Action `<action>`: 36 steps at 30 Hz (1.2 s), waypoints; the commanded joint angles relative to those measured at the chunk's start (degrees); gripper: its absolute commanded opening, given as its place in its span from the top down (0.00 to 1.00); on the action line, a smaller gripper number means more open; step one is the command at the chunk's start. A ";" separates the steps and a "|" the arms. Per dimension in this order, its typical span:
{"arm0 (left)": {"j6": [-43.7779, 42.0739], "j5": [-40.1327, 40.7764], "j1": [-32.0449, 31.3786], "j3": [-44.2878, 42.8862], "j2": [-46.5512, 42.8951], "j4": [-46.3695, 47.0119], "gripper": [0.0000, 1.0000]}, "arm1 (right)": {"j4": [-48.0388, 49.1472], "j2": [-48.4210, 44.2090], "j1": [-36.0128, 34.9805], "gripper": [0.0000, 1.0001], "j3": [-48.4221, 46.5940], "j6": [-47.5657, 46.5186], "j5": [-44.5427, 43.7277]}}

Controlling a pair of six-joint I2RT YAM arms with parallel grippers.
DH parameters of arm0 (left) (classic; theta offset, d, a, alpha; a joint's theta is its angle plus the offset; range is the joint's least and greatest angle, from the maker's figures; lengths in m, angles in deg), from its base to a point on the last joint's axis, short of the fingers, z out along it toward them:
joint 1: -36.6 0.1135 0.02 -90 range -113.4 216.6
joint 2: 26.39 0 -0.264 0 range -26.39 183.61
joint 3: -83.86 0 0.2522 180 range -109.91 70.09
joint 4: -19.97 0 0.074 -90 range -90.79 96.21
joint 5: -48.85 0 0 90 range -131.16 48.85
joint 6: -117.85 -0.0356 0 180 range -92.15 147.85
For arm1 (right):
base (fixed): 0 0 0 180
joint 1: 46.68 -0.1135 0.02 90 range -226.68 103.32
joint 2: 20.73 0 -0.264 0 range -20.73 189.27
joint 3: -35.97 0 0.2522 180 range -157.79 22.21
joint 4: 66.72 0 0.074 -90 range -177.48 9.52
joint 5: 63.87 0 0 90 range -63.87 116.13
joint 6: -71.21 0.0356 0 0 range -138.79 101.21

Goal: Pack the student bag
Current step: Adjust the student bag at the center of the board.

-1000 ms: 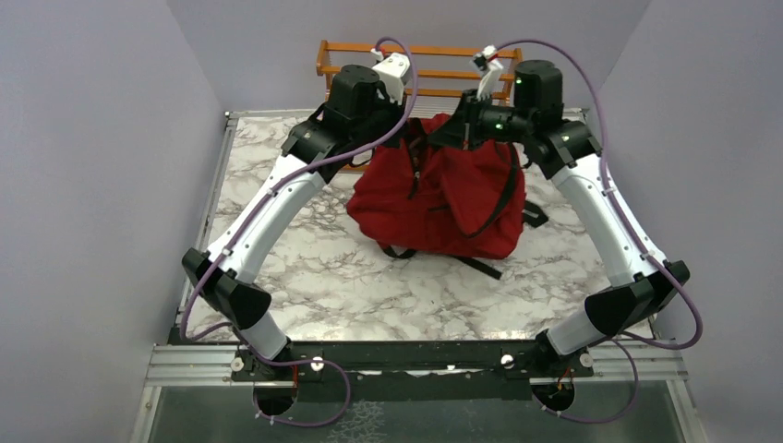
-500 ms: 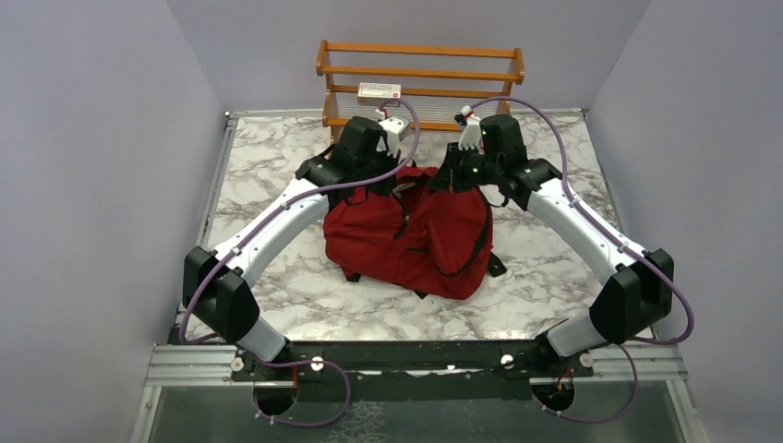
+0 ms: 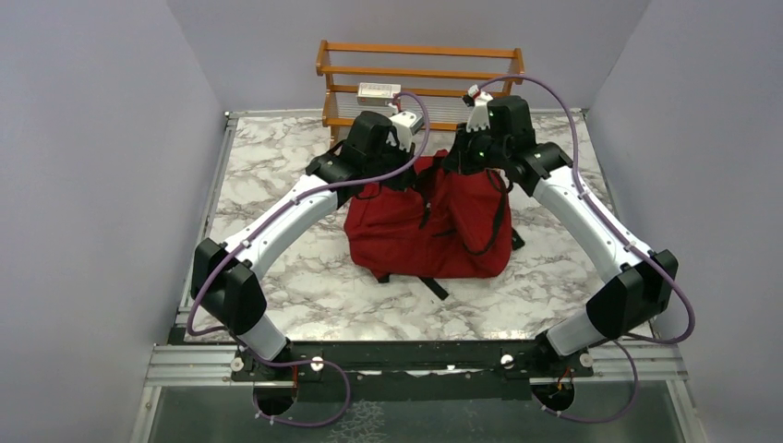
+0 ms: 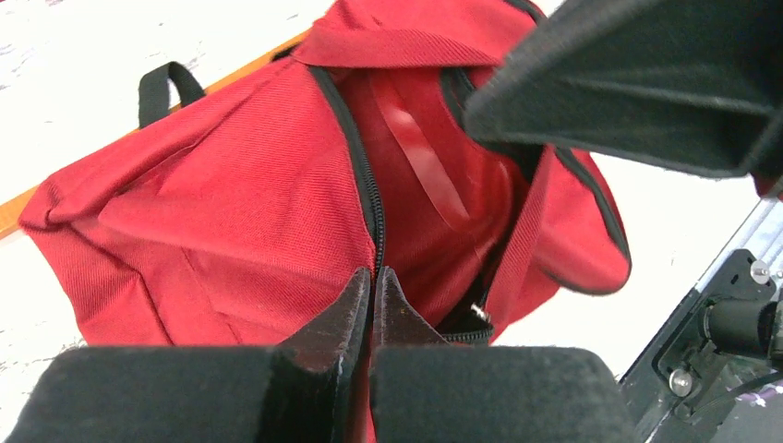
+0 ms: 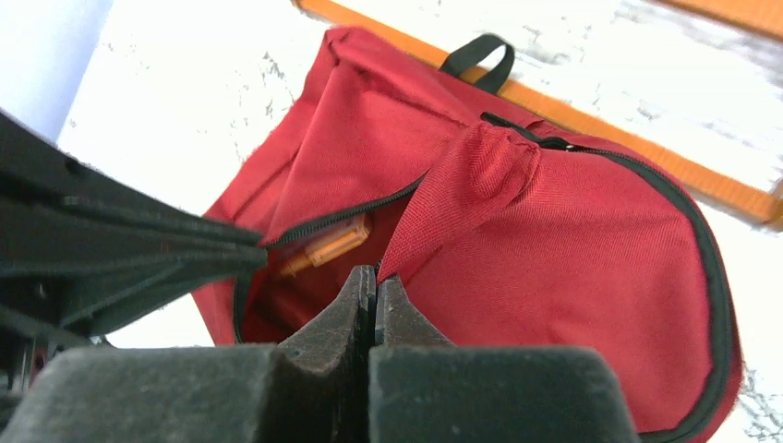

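Observation:
The dark red student bag (image 3: 406,231) stands on the marble table, its top held up between both arms. My left gripper (image 3: 409,172) is shut on the bag's edge; in the left wrist view the left gripper (image 4: 372,281) pinches the black zipper line of the bag (image 4: 231,212). My right gripper (image 3: 459,163) is shut on the other side of the mouth; in the right wrist view the right gripper (image 5: 376,279) clamps a fold of the bag (image 5: 572,240). The mouth gapes between them, and an orange object (image 5: 325,245) shows inside.
A wooden rack (image 3: 420,71) stands at the table's back edge with a white box (image 3: 379,91) on it. Black straps (image 3: 434,286) trail from under the bag toward the front. Grey walls close in left, right and behind.
A second ago both arms held the bag high and far back. They came down and toward the front left, then moved it right and slightly back. Both grips stayed shut.

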 commanded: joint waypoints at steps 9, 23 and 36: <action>1.31 -0.32 -2.42 0.14 0.34 1.78 1.00 | -0.86 3.15 1.30 1.00 -5.16 -4.93 -2.48; 5.57 9.04 -2.36 -4.53 8.13 7.93 1.00 | 4.40 -2.12 1.30 0.96 6.17 -2.91 2.37; 5.22 7.66 -2.32 -1.10 8.60 8.18 0.72 | 6.08 -5.49 1.30 0.67 9.80 -1.66 -0.58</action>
